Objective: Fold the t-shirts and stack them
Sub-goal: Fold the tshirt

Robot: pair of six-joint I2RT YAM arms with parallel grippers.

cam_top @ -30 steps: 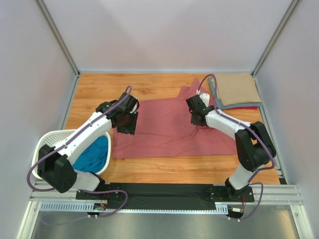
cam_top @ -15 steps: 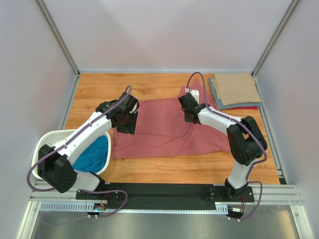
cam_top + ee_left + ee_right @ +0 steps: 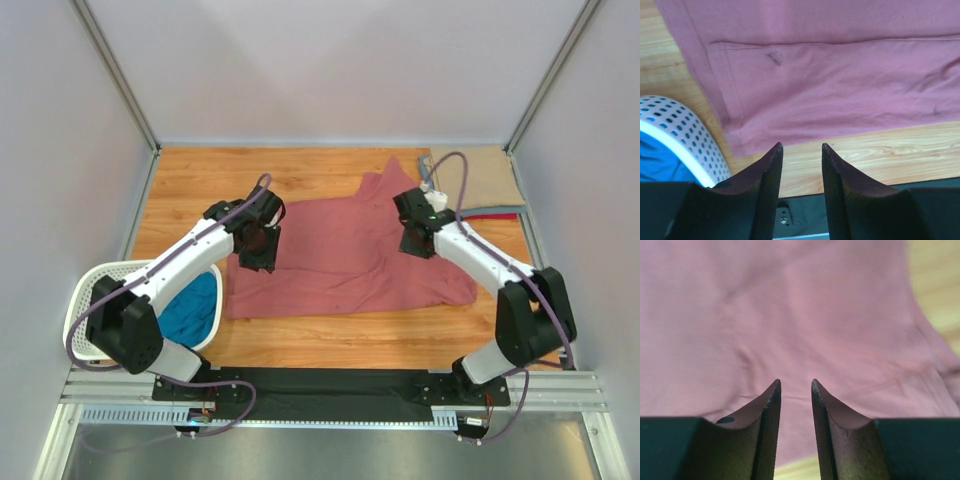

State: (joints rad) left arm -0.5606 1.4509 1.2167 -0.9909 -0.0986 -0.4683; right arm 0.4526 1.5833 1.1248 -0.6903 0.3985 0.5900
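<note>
The rose-red t-shirt (image 3: 340,255) lies half-folded on the counter (image 3: 200,180), with the left fingers (image 3: 765,190) and right fingers (image 3: 767,425) narrowly parted and empty above it, so the next move probably calls for gripping an edge to fold over.

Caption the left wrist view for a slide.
Open left gripper hovers over a corner of the rose-red t-shirt, beside the white basket.

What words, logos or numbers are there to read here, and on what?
None can be read.
The rose-red shirt, the folded stack and the white basket carry no print.
The dark specks on the shirt are marks, not letters.
</note>
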